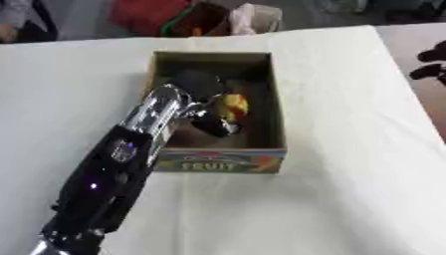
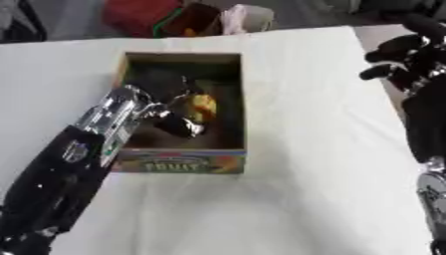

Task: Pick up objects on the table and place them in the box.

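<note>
Inside the cardboard fruit box (image 1: 261,164): left hand (image 1: 207,112) curled round a yellow and red toy (image 1: 233,106). Right of the box: right hand (image 2: 409,55), fingers spread, empty.

Light: even and soft, from overhead, bright on the white table (image 1: 348,149).
Shadows: the inside of the box (image 1: 277,107) is dim; a faint shadow lies along its near wall.
Glare: bright streaks on the silver forearm (image 1: 157,112).
Blur: both views are soft throughout; the box lettering smears, and the clutter past the table's far edge is indistinct.
</note>
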Robot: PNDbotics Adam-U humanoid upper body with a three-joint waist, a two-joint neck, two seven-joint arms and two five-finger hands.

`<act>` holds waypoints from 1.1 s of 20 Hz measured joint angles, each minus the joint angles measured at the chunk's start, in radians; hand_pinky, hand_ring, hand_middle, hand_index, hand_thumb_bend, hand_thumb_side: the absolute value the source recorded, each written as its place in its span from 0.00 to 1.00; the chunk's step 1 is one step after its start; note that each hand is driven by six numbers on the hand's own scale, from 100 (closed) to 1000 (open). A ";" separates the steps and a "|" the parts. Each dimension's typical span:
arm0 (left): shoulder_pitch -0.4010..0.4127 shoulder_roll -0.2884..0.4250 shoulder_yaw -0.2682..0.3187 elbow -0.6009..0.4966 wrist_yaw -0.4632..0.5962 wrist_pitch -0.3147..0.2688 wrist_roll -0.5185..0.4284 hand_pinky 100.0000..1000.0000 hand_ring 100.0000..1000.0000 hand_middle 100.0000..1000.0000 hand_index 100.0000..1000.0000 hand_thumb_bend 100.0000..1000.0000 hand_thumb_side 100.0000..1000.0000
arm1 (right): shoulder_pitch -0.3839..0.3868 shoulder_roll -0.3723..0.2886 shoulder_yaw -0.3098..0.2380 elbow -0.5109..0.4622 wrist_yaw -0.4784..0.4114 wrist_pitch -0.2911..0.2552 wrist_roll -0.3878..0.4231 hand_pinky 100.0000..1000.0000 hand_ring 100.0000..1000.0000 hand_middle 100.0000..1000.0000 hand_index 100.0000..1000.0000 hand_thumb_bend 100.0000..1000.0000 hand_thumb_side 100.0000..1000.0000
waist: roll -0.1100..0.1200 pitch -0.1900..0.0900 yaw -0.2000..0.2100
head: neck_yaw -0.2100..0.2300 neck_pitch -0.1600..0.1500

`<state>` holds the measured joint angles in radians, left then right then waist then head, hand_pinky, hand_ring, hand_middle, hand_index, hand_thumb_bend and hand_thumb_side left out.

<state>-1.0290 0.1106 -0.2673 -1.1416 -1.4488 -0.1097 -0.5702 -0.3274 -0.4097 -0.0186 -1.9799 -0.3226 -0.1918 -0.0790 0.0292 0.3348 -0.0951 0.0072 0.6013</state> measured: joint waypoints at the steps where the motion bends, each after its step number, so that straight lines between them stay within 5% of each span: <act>1: 0.000 0.002 0.002 -0.001 -0.015 0.004 -0.011 0.57 0.82 0.81 0.93 0.68 0.88 | 0.003 0.000 0.000 0.000 0.000 0.000 0.000 0.51 0.61 0.54 0.80 0.00 0.93 | 0.000 0.000 0.000 | 0.000 0.000; 3: 0.001 0.005 0.012 -0.010 -0.038 0.011 -0.020 0.59 0.83 0.82 0.93 0.82 0.99 | 0.004 0.001 -0.002 0.000 0.001 0.002 -0.002 0.51 0.61 0.54 0.80 0.00 0.93 | 0.000 0.000 0.001 | -0.001 0.000; 5: 0.006 0.005 0.027 -0.026 -0.049 0.022 -0.013 0.57 0.81 0.79 0.91 0.81 1.00 | 0.010 0.002 -0.006 0.000 0.003 0.004 -0.005 0.51 0.61 0.54 0.80 0.00 0.93 | 0.000 0.000 0.003 | -0.004 0.000; 10: -0.004 0.018 0.088 -0.116 -0.022 0.079 0.042 0.47 0.68 0.66 0.84 0.29 0.99 | 0.013 0.003 -0.007 0.000 0.005 0.005 -0.007 0.51 0.61 0.54 0.80 0.00 0.93 | -0.002 -0.001 0.016 | -0.014 0.000; 14: -0.048 0.034 0.166 -0.206 0.026 0.133 0.096 0.38 0.56 0.54 0.77 0.07 0.93 | 0.021 0.003 -0.013 0.000 0.006 0.004 -0.014 0.51 0.61 0.55 0.80 0.00 0.92 | -0.008 -0.008 0.032 | -0.028 0.004; 22: -0.060 0.059 0.324 -0.394 0.140 0.248 0.211 0.29 0.44 0.46 0.75 0.00 0.85 | 0.023 0.002 -0.019 0.000 0.006 -0.006 -0.024 0.51 0.61 0.55 0.80 0.00 0.92 | -0.021 -0.019 0.053 | -0.044 0.011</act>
<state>-1.0889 0.1697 0.0566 -1.5360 -1.3086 0.1384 -0.3591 -0.3042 -0.4073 -0.0380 -1.9799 -0.3168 -0.1974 -0.1028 0.0079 0.3155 -0.0419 -0.0369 0.6121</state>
